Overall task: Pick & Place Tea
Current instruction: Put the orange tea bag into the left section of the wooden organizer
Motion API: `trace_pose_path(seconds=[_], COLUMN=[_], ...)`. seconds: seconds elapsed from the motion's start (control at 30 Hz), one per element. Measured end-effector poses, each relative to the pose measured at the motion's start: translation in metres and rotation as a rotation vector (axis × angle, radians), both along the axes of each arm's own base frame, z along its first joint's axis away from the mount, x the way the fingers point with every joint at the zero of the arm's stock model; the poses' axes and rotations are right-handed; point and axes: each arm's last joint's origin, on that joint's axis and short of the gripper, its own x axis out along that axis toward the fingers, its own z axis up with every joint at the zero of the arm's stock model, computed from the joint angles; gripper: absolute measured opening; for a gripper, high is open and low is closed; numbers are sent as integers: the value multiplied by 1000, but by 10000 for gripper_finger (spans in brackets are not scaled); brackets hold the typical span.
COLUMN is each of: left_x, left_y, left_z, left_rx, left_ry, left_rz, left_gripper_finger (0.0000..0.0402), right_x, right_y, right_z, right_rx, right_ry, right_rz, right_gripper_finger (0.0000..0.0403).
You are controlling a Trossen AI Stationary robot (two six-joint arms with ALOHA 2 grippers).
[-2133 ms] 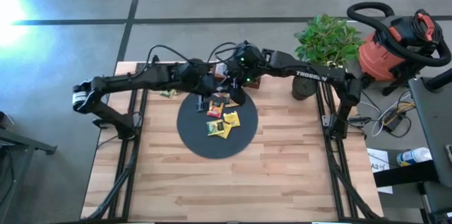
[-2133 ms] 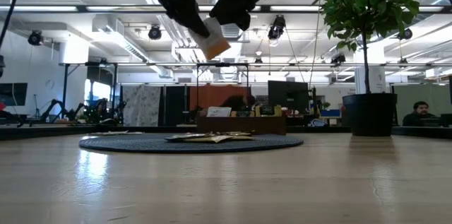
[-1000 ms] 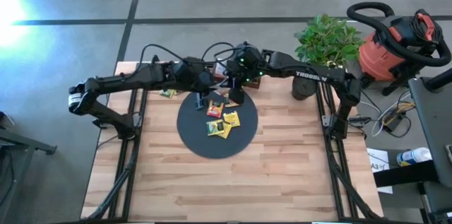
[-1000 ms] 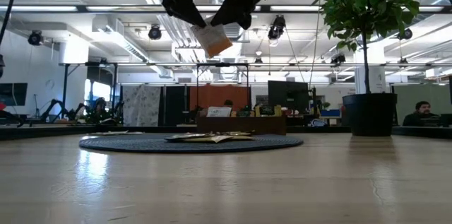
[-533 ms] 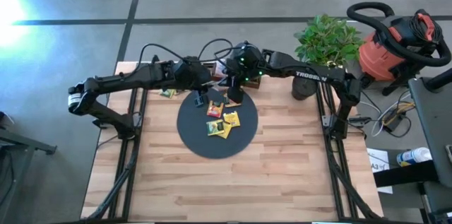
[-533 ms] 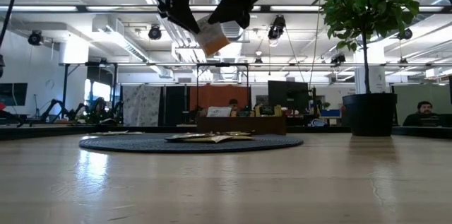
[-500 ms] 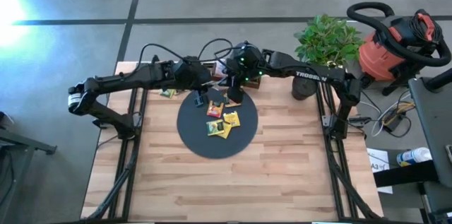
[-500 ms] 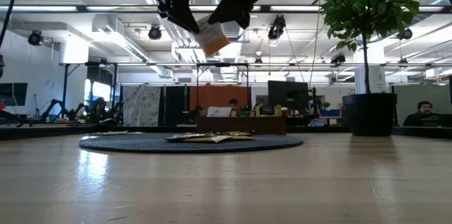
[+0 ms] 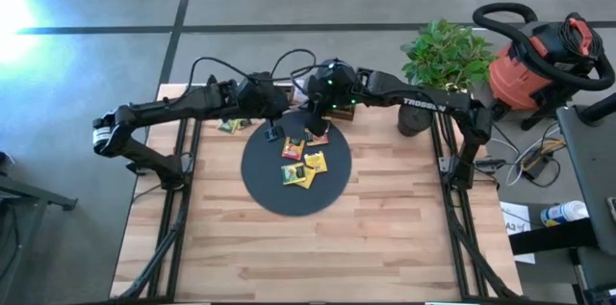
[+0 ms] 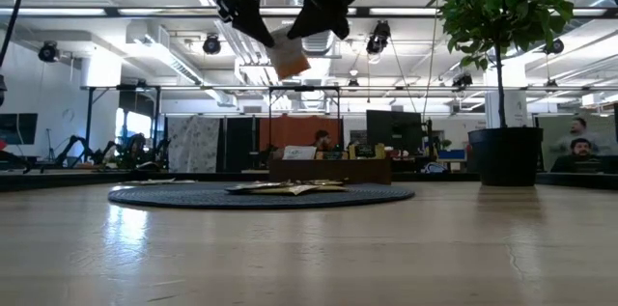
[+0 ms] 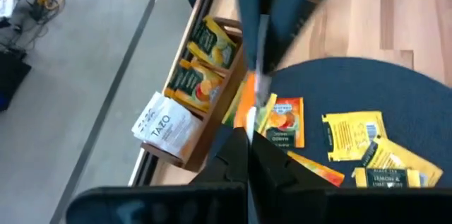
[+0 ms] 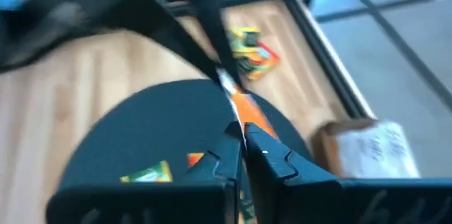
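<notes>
Both grippers clench one orange tea packet between their jaws, high above the black disc, looks like a handover.

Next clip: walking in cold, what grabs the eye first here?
The two claws meeting in mid-air above the black disc: the left claw and right claw both pinch one orange tea packet, high over the table. Below them, loose yellow and orange tea packets lie scattered on the disc, and a wooden tray at the far table edge holds more.
</notes>
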Motion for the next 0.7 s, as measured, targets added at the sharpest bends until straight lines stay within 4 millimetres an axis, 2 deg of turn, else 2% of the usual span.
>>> trace_pose_path(seconds=[0.2,0.4,0.53,0.7], left_x=[-2,1,3,7], left_y=[6,26,52,100], left_z=[-7,-17,-30,-49], left_rx=[4,41,55,-45], left_ry=[50,111,155,168], left_rz=[5,4,-28,-67], left_gripper_finger=[0,0,0,0], right_x=[-4,-9,-19,-32], right_y=[-3,2,15,32], right_z=[1,6,18,28], right_rx=[-57,-65,-73,-19], right_ry=[34,46,47,67], right_rz=[-79,-98,-139,-164], right_gripper_finger=[79,162,191,193])
